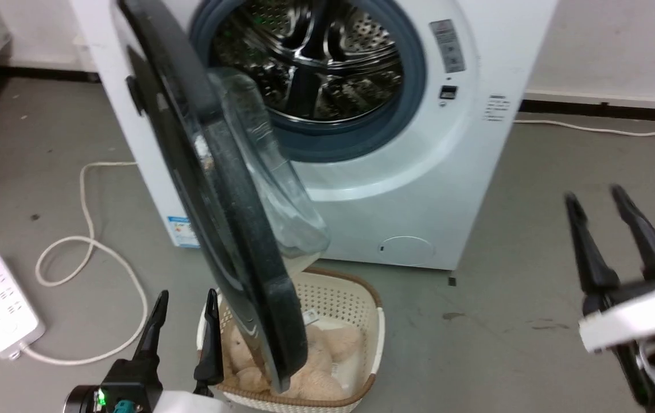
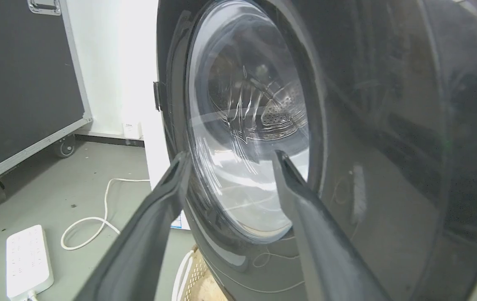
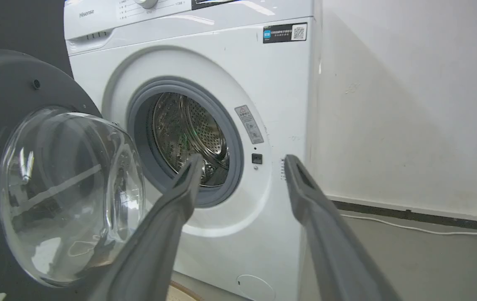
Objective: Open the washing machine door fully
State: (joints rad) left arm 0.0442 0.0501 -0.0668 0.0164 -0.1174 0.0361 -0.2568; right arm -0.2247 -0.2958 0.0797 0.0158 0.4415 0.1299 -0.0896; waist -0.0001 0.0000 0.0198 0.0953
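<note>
Nearest me are two end effectors. The left end effector (image 1: 186,298) is spread and empty, just left of the door's near edge. The right end effector (image 1: 594,195) is likewise spread and empty, well off right. One basket (image 1: 362,287) holds one soft toy (image 1: 327,344). The one washing machine door (image 1: 230,229) juts out from its left hinge, about half swung, I'd judge. Beyond gapes one drum (image 1: 316,63).

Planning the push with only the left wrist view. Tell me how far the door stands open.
Observer: The washing machine door stands partly open, nearly edge-on to the head camera, with the drum uncovered.
Operator: Report the right pincer.
Observer: The right pincer is open, out on the robot's right, touching nothing.
Operator: Say what lies under the door.
Observer: A basket holding a plush toy, on the floor.
</note>
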